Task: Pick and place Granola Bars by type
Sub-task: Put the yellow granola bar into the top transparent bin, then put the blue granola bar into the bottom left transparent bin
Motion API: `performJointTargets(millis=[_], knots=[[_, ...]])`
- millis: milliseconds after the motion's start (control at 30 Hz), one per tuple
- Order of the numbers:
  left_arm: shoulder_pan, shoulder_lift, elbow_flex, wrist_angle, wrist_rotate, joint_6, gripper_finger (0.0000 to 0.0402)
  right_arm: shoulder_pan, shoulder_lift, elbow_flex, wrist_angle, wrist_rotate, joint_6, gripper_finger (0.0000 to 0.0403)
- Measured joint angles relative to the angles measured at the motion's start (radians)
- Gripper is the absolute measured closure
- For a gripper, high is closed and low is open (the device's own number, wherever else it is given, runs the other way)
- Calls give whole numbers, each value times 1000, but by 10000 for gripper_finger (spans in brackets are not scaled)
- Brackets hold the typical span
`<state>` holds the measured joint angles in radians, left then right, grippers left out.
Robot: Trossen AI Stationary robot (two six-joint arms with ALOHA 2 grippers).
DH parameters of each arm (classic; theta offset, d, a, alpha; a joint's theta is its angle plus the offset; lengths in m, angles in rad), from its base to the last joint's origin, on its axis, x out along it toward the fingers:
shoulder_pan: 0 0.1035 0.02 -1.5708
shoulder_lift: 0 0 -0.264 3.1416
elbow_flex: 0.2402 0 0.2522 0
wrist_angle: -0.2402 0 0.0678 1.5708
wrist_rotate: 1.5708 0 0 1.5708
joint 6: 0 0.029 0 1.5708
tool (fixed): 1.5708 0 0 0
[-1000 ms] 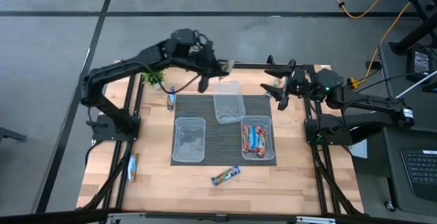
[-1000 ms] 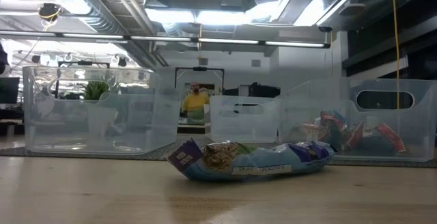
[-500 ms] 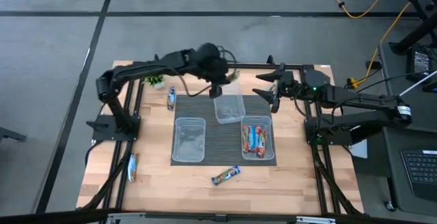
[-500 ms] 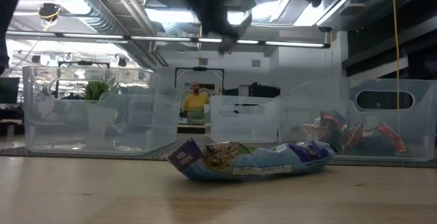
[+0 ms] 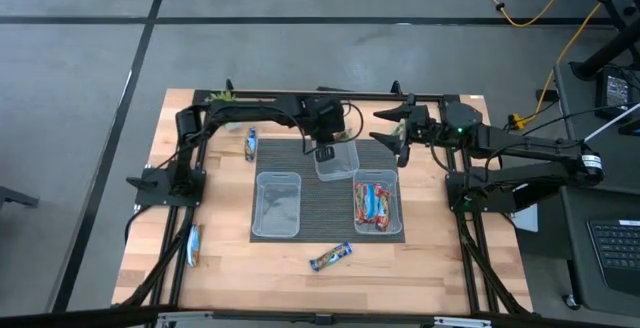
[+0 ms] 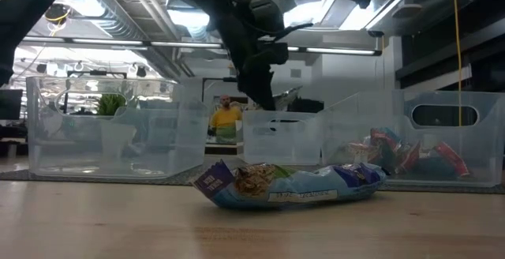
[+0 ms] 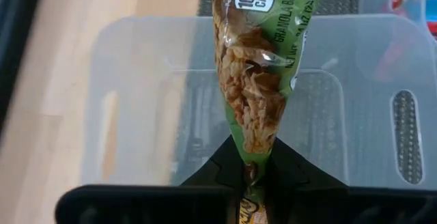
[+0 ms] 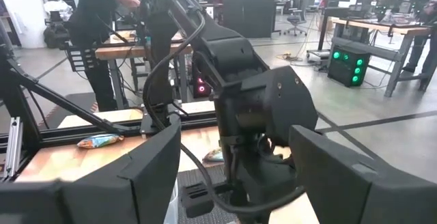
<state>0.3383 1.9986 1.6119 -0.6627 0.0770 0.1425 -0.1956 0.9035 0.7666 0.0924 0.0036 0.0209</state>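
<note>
- Wooden slats make the bench [image 5: 230,268], with a dark ribbed mat [image 5: 330,183] in its middle and three clear tubs on the mat; behind it the low view shows a bright workshop with a person far off.
- One green-wrapped granola bar [image 7: 256,80] is held in the left tool [image 7: 254,177], which is pinching the crimped end seam of the wrapper, above the rear tub [image 5: 335,161].
- This bar looks light, and I judge the contents brittle and the foil slippery, so the flat seam at an end is the safest place to hold; squeezing the middle may crush it.
- Its long axis runs sideways from the fingers, free end tipped slightly up, so it lies nearly level.
- A blue bar [image 6: 288,185] lies flat on the bench at the front, long axis across the low view.
- Red-orange bars [image 5: 375,206] already lie in the right front tub [image 5: 377,178], while the left front tub [image 5: 277,205] holds nothing visible.
- Two more bars lie at the left side: one [image 5: 250,145] near the rear, one [image 5: 194,245] by the frame.
- Beside the rear tub the right tool [image 5: 398,134] waits with fingers spread.
</note>
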Motion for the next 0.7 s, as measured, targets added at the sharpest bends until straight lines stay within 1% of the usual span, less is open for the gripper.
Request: performJointTargets(millis=[100, 200, 300, 433, 567, 700], knots=[[-5, 2, 0, 1, 21, 5, 371, 0, 0, 0, -1, 0, 1, 128], [-5, 1, 1, 0, 30, 42, 347, 0, 0, 0, -1, 0, 1, 128], [-5, 1, 1, 0, 27, 48, 315, 0, 0, 0, -2, 0, 1, 128], [-5, -1, 1, -5, 17, 62, 261, 0, 0, 0, -5, 1, 1, 128], [1, -50, 1, -66, -9, 40, 215, 0, 0, 0, -33, -3, 2, 128], [35, -128, 1, -176, -66, -24, 192, 0, -4, 0, -80, -13, -4, 128]])
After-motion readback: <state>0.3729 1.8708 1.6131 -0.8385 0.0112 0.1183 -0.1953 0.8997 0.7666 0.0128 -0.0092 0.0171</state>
